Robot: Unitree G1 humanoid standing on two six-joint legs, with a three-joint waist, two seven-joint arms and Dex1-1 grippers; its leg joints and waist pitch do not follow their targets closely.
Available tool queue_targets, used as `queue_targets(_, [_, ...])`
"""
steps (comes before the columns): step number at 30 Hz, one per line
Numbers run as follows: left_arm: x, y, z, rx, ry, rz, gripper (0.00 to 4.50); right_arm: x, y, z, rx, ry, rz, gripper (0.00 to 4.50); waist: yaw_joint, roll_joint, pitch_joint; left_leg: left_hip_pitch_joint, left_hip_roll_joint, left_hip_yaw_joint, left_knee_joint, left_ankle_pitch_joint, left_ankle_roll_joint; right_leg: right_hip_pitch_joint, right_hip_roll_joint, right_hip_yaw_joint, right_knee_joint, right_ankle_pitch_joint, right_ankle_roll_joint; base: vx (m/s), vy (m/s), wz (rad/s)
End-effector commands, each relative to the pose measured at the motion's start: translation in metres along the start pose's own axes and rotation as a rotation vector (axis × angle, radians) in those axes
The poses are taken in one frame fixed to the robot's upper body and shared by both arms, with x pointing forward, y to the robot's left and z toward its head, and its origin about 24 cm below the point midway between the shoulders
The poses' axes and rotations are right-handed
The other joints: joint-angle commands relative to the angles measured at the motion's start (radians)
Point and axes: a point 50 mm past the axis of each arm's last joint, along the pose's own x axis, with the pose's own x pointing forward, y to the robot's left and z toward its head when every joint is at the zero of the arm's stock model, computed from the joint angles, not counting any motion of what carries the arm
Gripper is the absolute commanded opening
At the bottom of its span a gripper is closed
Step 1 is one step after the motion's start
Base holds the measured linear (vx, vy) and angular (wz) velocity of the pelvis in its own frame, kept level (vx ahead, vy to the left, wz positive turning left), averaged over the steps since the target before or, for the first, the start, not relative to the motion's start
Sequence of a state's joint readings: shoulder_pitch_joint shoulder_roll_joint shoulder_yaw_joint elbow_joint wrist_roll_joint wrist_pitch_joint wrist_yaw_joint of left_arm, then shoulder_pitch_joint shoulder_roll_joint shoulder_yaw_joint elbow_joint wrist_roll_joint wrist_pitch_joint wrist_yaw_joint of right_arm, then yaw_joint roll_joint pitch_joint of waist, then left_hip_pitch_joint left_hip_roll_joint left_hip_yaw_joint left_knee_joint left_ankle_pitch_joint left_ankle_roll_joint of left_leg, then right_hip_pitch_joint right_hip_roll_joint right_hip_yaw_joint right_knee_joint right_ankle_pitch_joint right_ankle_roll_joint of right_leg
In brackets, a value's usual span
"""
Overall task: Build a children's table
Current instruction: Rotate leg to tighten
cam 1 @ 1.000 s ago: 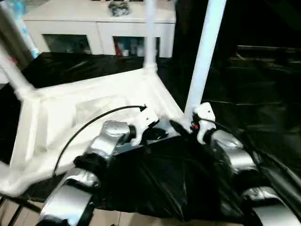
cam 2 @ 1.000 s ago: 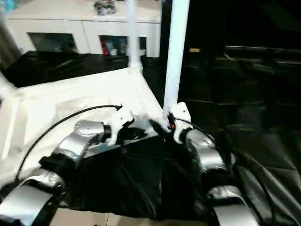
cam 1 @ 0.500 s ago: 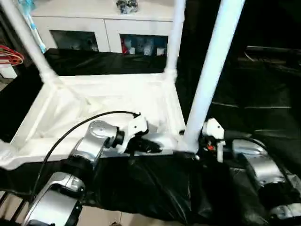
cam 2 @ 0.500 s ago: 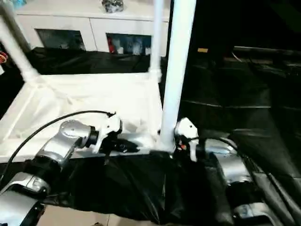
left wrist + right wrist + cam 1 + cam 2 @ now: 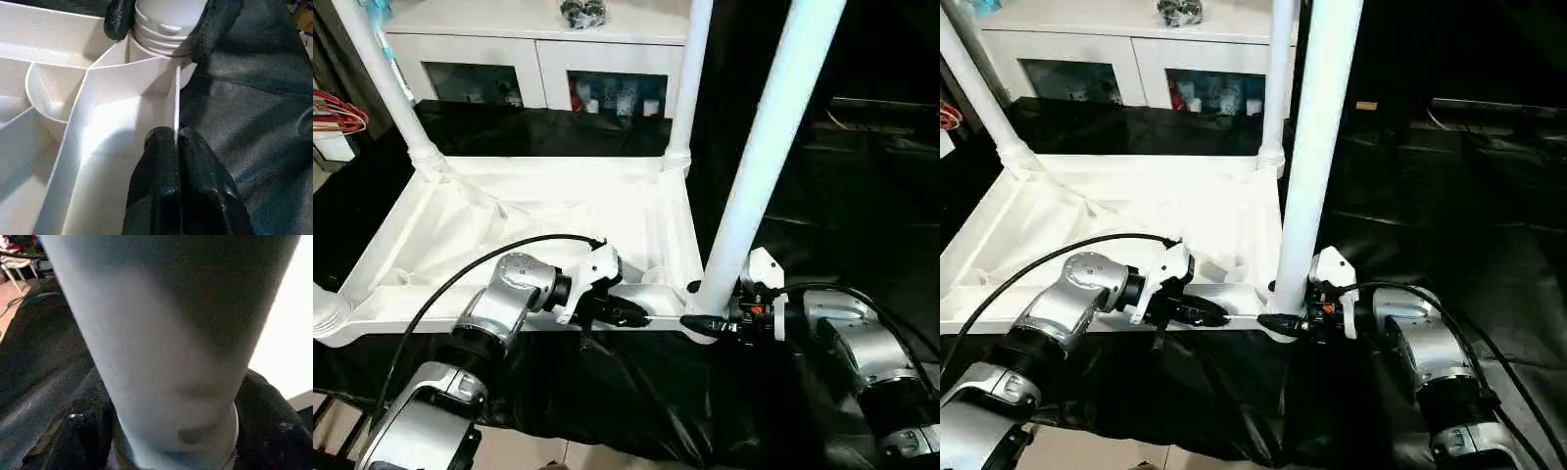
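Note:
The children's table lies upside down on black sheeting, its white ribbed top facing up. Legs stand in the far left socket, the far right socket and the near right socket. My left gripper is shut on the thin near rim of the top; the left wrist view shows its fingertips pinching that wall. My right gripper sits at the foot of the near right leg. One black finger presses each side of the leg's ringed collar.
A white cabinet with glass-fronted compartments stands behind the table. Black sheeting covers the surface to the right and front. Red wire hangers lie at the far left. Bare floor shows below the near edge.
The camera has shifted and tilted. My right gripper has closed its fingers around the foot of the near right leg. The left gripper keeps its pinch on the rim.

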State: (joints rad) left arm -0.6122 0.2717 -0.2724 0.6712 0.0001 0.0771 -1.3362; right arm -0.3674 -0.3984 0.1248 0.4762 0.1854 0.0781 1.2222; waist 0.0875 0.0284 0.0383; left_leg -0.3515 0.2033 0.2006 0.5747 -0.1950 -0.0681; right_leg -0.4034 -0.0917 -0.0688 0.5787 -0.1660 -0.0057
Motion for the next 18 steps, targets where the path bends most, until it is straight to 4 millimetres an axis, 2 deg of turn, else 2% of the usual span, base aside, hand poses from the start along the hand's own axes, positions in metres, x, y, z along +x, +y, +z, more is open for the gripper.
queue_targets(1, [0.011,0.004,0.015,0.010,-0.079,0.060,0.00,0.020,0.011,-0.014,0.080,-0.003,0.012,2.76,-0.001,-0.010,-0.055,0.003,0.032,-0.010,-0.062,-0.186,0.078,0.050,-0.052,0.036,-0.057,-0.208,-0.252,0.000,0.000,0.00])
queue_targets(4, [0.018,0.009,0.018,0.000,-0.079,0.123,0.00,0.026,0.003,-0.011,0.098,-0.048,-0.104,2.74,-0.004,-0.011,-0.052,0.004,0.030,-0.011,-0.065,-0.216,0.060,0.049,-0.053,0.036,-0.064,-0.274,-0.234,0.000,0.000,0.00])
queue_targets(5, [0.021,0.011,0.019,-0.006,-0.078,0.154,0.00,0.030,0.000,-0.010,0.115,-0.062,-0.155,2.73,-0.009,-0.013,-0.050,0.007,0.028,-0.013,-0.067,-0.240,0.045,0.044,-0.054,0.036,-0.072,-0.336,-0.215,0.000,0.000,0.00])
queue_targets(8, [0.033,0.018,0.026,-0.031,-0.080,0.258,0.00,0.043,-0.012,-0.009,0.167,-0.082,-0.322,2.72,-0.026,-0.012,-0.047,0.010,0.024,-0.018,-0.071,-0.273,0.016,0.040,-0.054,0.034,-0.081,-0.415,-0.188,0.000,0.000,0.00])
queue_targets(10, [0.041,0.021,0.031,-0.049,-0.085,0.305,0.00,0.052,-0.019,-0.008,0.211,-0.083,-0.418,2.72,-0.030,-0.013,-0.048,0.009,0.022,-0.019,-0.070,-0.272,0.016,0.042,-0.055,0.034,-0.084,-0.424,-0.179,0.000,0.000,0.00])
queue_targets(12, [0.046,0.023,0.035,-0.058,-0.088,0.340,0.00,0.057,-0.021,-0.007,0.223,-0.082,-0.464,2.72,-0.029,-0.014,-0.049,0.006,0.021,-0.018,-0.068,-0.263,0.030,0.042,-0.054,0.035,-0.084,-0.405,-0.179,0.000,0.000,0.00])
queue_targets(13, [0.052,0.024,0.039,-0.055,-0.087,0.367,0.00,0.065,-0.023,-0.006,0.241,-0.073,-0.516,2.72,-0.031,-0.005,-0.048,0.006,0.020,-0.019,-0.069,-0.263,0.032,0.041,-0.053,0.034,-0.084,-0.405,-0.179,0.000,0.000,0.00])
queue_targets(14, [0.052,0.024,0.039,-0.055,-0.087,0.367,0.00,0.065,-0.023,-0.006,0.241,-0.073,-0.516,2.72,-0.035,-0.008,-0.050,0.006,0.020,-0.018,-0.069,-0.260,0.027,0.040,-0.051,0.034,-0.084,-0.393,-0.183,0.000,0.000,0.00])
queue_targets(15, [0.058,0.025,0.043,-0.047,-0.086,0.391,0.00,0.075,-0.025,-0.003,0.254,-0.068,-0.562,2.72,-0.033,0.000,-0.052,0.007,0.020,-0.019,-0.068,-0.256,0.026,0.043,-0.052,0.033,-0.081,-0.377,-0.186,0.000,0.000,0.00])
queue_targets(16, [0.061,0.025,0.046,-0.041,-0.085,0.406,0.00,0.081,-0.025,-0.001,0.263,-0.063,-0.592,2.72,-0.039,-0.004,-0.050,0.003,0.020,-0.019,-0.069,-0.260,0.023,0.042,-0.050,0.032,-0.081,-0.366,-0.190,0.000,0.000,0.00])
queue_targets(17, [0.063,0.025,0.048,-0.030,-0.088,0.408,0.00,0.087,-0.024,0.002,0.263,-0.071,-0.597,2.72,-0.040,0.002,-0.052,0.006,0.020,-0.020,-0.068,-0.264,0.020,0.042,-0.052,0.032,-0.080,-0.361,-0.193,0.000,0.000,0.00])
queue_targets(18, [0.063,0.025,0.049,-0.024,-0.093,0.403,0.00,0.089,-0.024,0.004,0.271,-0.086,-0.593,2.72,-0.041,0.001,-0.053,0.005,0.019,-0.019,-0.068,-0.261,0.021,0.043,-0.051,0.033,-0.080,-0.348,-0.196,0.000,0.000,0.00])
